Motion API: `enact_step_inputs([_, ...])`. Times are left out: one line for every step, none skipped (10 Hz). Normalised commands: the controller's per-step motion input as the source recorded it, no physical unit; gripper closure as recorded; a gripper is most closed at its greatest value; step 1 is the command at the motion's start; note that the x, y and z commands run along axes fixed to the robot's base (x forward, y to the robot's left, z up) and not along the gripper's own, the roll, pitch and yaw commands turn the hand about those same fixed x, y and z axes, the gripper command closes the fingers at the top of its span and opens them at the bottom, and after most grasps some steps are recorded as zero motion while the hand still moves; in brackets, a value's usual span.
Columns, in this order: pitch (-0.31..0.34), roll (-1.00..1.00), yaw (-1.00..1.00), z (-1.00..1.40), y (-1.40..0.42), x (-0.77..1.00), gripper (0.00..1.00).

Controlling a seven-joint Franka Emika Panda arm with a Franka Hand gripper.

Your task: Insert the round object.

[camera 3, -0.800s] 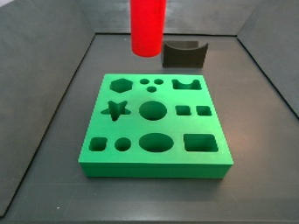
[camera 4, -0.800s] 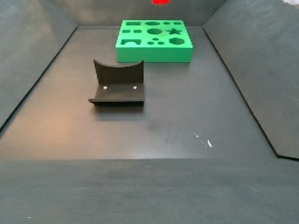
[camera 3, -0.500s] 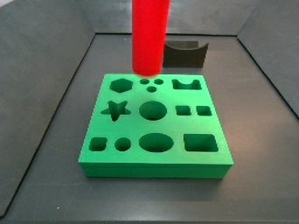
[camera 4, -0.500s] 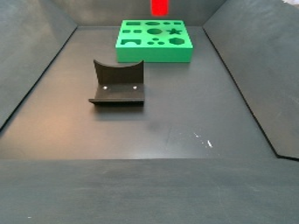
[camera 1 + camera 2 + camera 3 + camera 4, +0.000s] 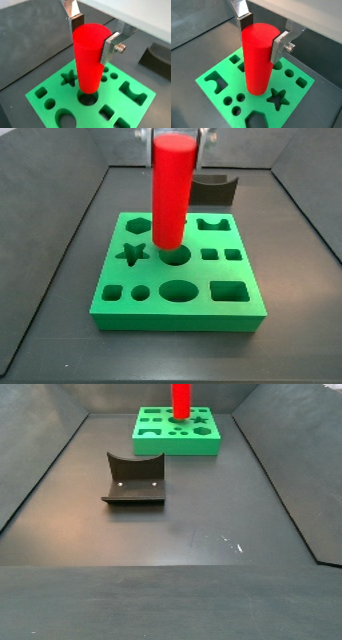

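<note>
You had the tool point(image 5: 93, 35) pinching the top of the red cylinder point(image 5: 89, 60), fingers point(image 5: 280, 46) pressed on opposite sides, directly above the green block point(image 5: 174, 268) on the tabletop point(image 5: 187, 524). The cylinder hung upright, its lower end still above the round hole point(image 5: 175, 254) in the block's middle and not yet lined up with it. To do this well, you needed to keep the piece vertical, centre it over that hole rather than the neighbouring star pocket point(image 5: 131, 253), lower slowly, and release only once seated. The fixture point(image 5: 134, 479) stood well apart.
</note>
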Motion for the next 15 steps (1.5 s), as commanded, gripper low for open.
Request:
enact_step_inputs([0.053, 0.14, -0.06, -0.29, -0.28, 0.17, 1.00])
enact_step_inputs([0.036, 0.09, -0.05, -0.29, -0.26, 0.23, 1.00])
enact_step_inputs([0.000, 0.00, -0.07, -0.25, -0.25, 0.20, 1.00])
enact_step_inputs([-0.024, -0.12, -0.04, -0.28, -0.16, 0.06, 1.00])
enact_step_inputs([-0.024, -0.13, -0.04, -0.36, -0.08, 0.09, 1.00])
enact_step_inputs([0.000, -0.04, -0.06, -0.33, 0.00, 0.24, 1.00])
enact_step_inputs([0.000, 0.00, 0.00, -0.25, 0.00, 0.08, 1.00])
enact_step_inputs([0.000, 0.00, 0.00, -0.19, 0.00, 0.00, 1.00])
enact_step_inputs([-0.041, 0.00, 0.00, -0.21, 0.00, -0.04, 1.00])
enact_step_inputs([-0.041, 0.00, 0.00, -0.21, 0.00, -0.03, 1.00])
enact_step_inputs([-0.037, 0.00, 0.00, -0.17, 0.00, -0.04, 1.00])
enact_step_inputs([-0.040, 0.02, 0.00, -0.14, 0.00, -0.07, 1.00])
enact_step_inputs([-0.061, 0.01, 0.00, -0.18, 0.00, -0.05, 1.00])
enact_step_inputs([-0.084, -0.01, 0.00, -0.10, 0.00, 0.00, 1.00])
enact_step_inputs([0.000, 0.00, 0.00, 0.00, 0.00, 0.00, 1.00])
